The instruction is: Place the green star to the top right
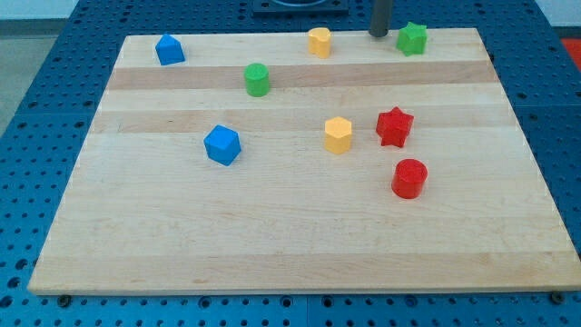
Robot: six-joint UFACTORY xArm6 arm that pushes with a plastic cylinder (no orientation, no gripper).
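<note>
The green star (pixel 412 38) sits near the top edge of the wooden board (pixel 290 236), right of centre. My tip (pixel 379 34) is at the view's top, just left of the green star, a small gap apart from it. A green cylinder (pixel 257 79) stands left of centre in the upper part of the board.
A yellow block (pixel 319 42) lies left of my tip near the top edge. A blue block (pixel 169 49) is at the top left, a blue cube (pixel 222 144) mid-left. A yellow hexagonal block (pixel 338 134), a red star (pixel 395 126) and a red cylinder (pixel 409 178) sit right of centre.
</note>
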